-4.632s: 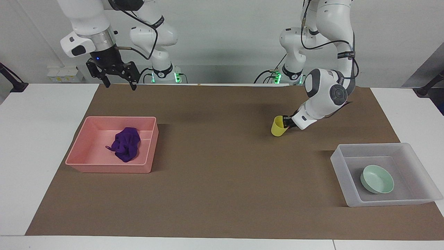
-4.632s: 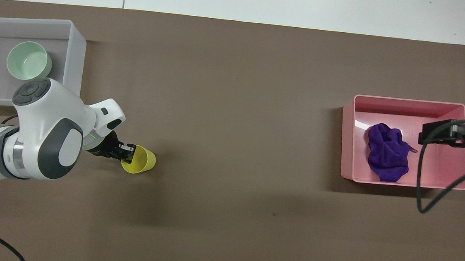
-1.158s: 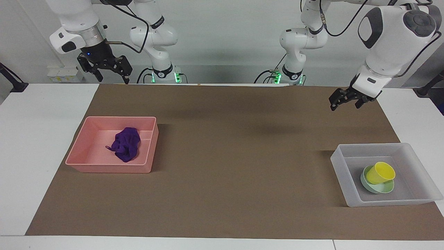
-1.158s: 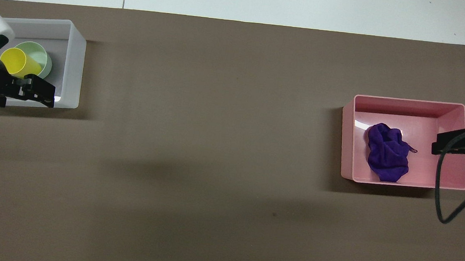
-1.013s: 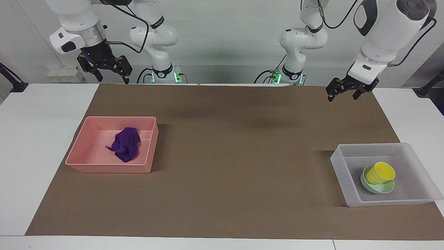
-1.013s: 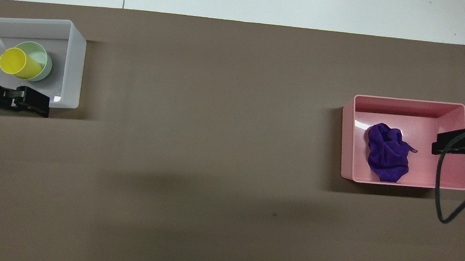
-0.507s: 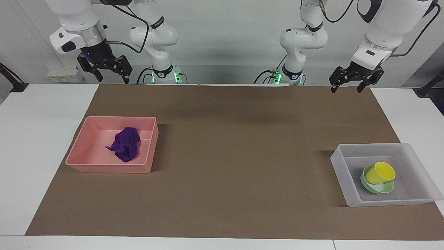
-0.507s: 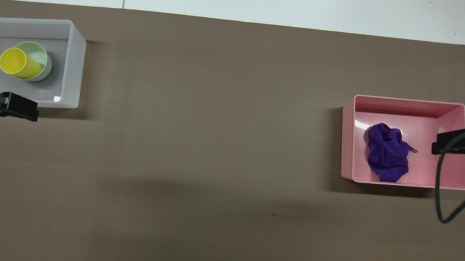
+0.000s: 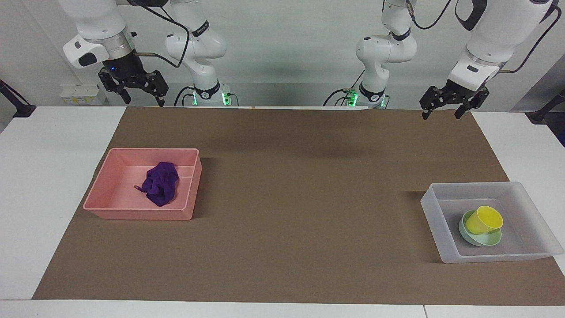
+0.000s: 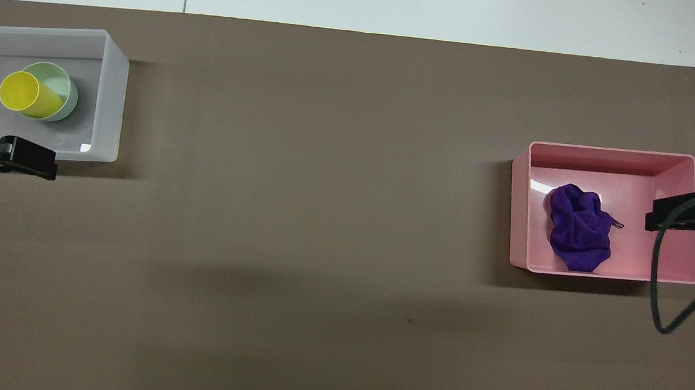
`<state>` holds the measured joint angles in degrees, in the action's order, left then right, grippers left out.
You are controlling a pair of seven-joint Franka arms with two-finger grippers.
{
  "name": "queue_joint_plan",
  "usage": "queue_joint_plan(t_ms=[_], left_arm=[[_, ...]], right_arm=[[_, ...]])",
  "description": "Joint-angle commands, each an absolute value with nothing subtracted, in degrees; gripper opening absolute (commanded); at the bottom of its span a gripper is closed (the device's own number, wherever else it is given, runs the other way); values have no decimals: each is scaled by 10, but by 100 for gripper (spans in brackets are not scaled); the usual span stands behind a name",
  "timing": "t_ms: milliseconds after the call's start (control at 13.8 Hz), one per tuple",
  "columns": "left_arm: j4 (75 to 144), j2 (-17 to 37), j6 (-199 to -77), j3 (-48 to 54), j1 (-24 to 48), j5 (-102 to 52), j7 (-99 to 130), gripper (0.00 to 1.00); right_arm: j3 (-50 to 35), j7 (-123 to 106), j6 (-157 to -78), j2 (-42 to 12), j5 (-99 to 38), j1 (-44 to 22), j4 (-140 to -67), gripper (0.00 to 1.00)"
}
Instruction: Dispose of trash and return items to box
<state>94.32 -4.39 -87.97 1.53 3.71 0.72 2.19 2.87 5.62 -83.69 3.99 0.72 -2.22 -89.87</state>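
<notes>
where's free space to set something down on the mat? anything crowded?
Widest bare patch: the brown mat between the pink tray and the clear box, plus the strip along the robots' edge. The purple wad lies near the pink tray's middle. In the box, yellow cup sits in green bowl. Left gripper and right gripper hang open, raised.

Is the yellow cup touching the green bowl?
Touching. In the facing view the yellow cup sits tilted inside the green bowl, resting on it with no gap, in the clear box.
</notes>
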Motion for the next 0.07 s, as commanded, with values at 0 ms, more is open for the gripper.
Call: queue_joint_plan(t_ms=[0], left_arm=[[933, -40, -869, 11, 40, 4, 18, 100]], right_arm=[[31, 42, -836, 47, 0, -21, -906, 100]])
